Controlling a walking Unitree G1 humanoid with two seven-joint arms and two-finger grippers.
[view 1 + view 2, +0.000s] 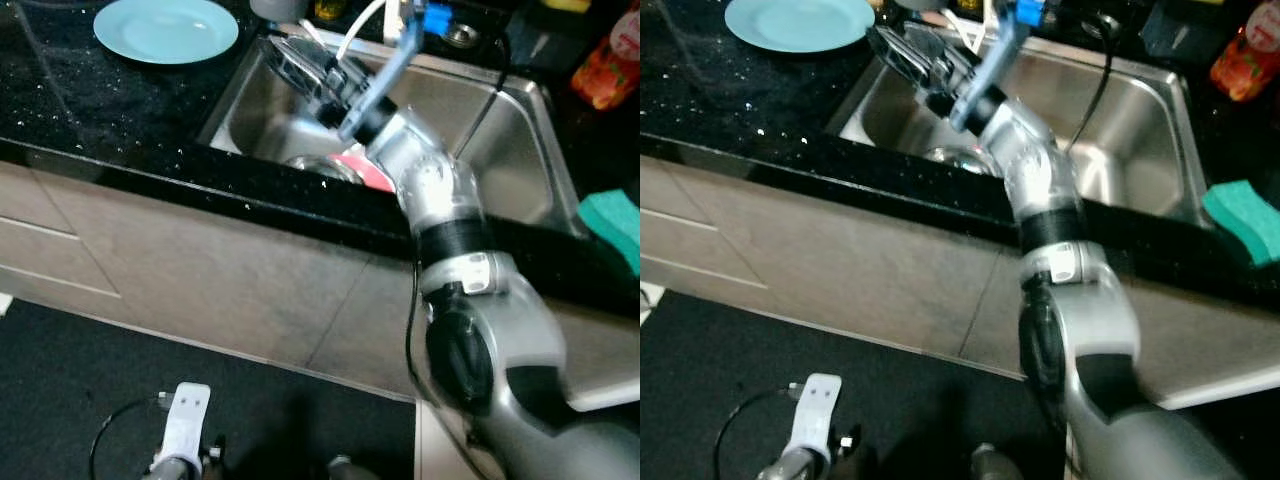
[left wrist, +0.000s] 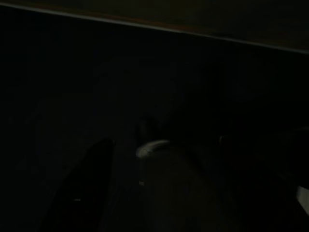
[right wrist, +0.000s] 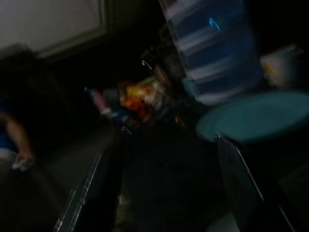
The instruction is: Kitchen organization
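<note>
The right gripper hung over the sink's left rim, its 2 fingers wide and empty. A blue plate lay on the counter at 10 o'clock. The step looked like moving the right arm over the sink. The left gripper hung idle.

A speckled black countertop held a light blue plate left of its steel sink, a green sponge to the right.

Speckled black countertop over grey cabinets, dark floor.
</note>
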